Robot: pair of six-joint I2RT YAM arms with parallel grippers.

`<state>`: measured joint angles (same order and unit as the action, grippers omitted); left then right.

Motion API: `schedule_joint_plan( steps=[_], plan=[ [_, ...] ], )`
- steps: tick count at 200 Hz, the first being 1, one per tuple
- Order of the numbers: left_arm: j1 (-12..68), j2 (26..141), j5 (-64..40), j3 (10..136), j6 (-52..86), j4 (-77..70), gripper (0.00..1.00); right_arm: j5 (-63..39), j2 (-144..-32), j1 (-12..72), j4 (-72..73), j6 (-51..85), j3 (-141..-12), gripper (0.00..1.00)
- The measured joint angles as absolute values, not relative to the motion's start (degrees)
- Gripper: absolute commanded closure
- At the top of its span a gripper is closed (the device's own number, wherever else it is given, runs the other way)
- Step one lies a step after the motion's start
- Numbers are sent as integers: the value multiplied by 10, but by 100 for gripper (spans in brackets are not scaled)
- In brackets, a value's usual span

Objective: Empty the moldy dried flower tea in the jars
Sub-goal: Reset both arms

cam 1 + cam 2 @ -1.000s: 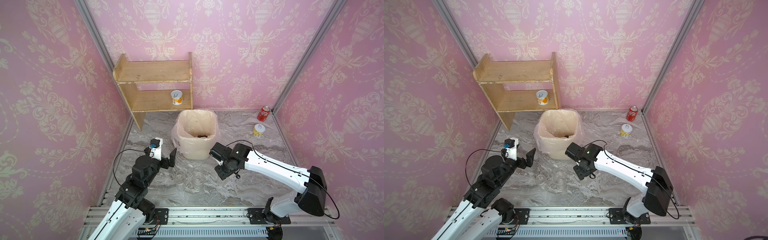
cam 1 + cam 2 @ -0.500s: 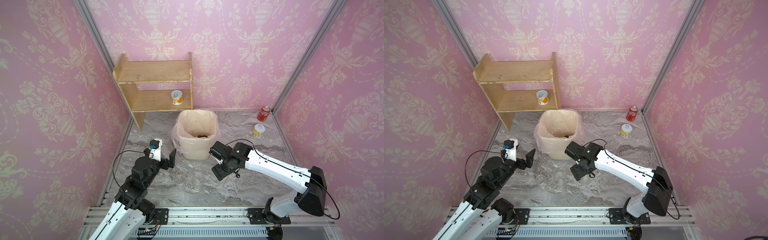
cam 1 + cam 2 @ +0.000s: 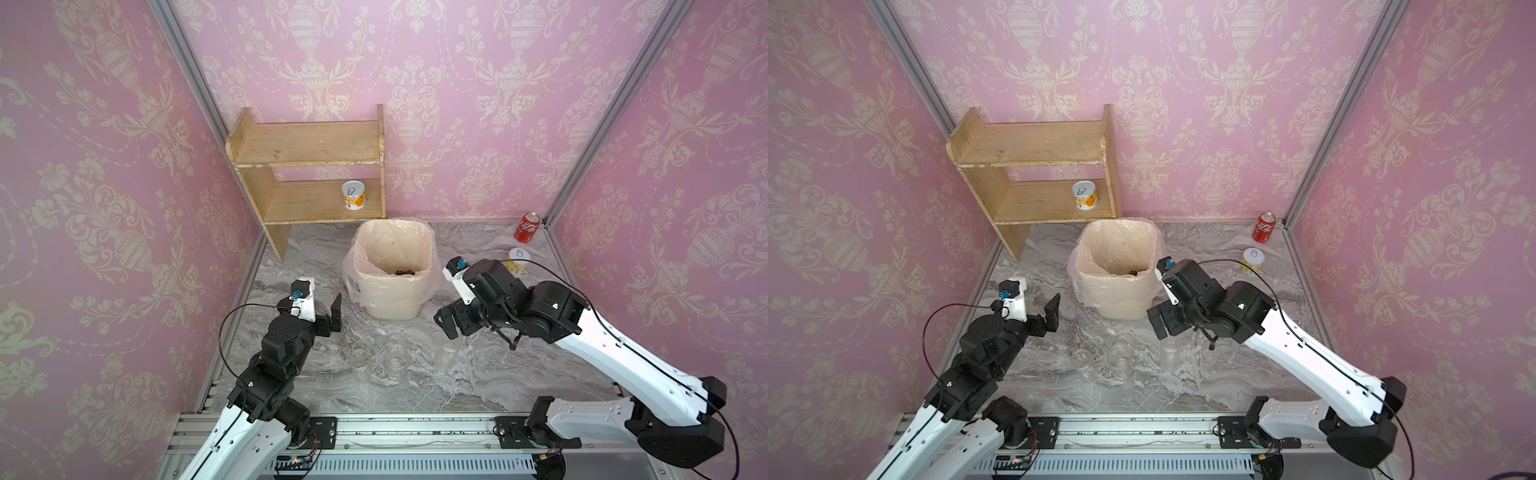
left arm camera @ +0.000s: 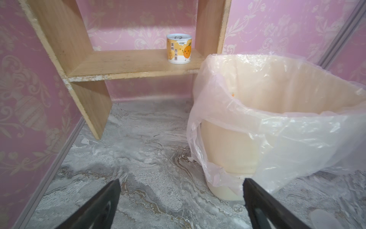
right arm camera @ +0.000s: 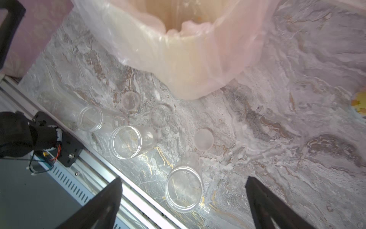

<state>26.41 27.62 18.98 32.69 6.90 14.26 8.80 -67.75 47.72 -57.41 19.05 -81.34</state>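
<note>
The three small clear cylindrical jars (image 5: 126, 142) stood upright and uncapped in a loose row on the grey marble-patterned tabletop (image 3: 498, 374), near the rail side and well short of the cream plastic waste bin with a thin translucent liner (image 3: 390, 299). Their three round whitish lids (image 5: 203, 139) lay flat on the table between the jars and the bin. No buds or crumbs could be seen in any jar. The dark reddish-brown dried flower tea (image 3: 403, 272) lay as a small heap at the bottom of the bin. The right gripper (image 5: 183, 179) hung well above the jar nearest it, its jaws spread wide and touching nothing. The left gripper (image 4: 181, 181) was likewise spread and empty, held well above the table beside the bin and facing the light wooden two-tier shelf (image 4: 138, 63). By this reading the pouring was finished and the last jar had been set down, so the task looked essentially complete. The next move probably called only for raising the right arm straight up and back, keeping its fingers clear of the light, easily tipped jar beneath.
</note>
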Motion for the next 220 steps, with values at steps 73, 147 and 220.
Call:
schedule_joint_plan(
  steps=[73, 147, 220],
  plan=[
    [231, 373, 349, 271, 26, -8, 1, 202, -576, 256, -376, 176, -616, 0],
    [162, 588, 392, 175, -2, -275, 1, 204, -626, 23, -193, 212, -423, 0],
    [113, 718, 392, 108, -21, -500, 1, 213, -698, 9, 33, 170, -287, 0]
  ],
)
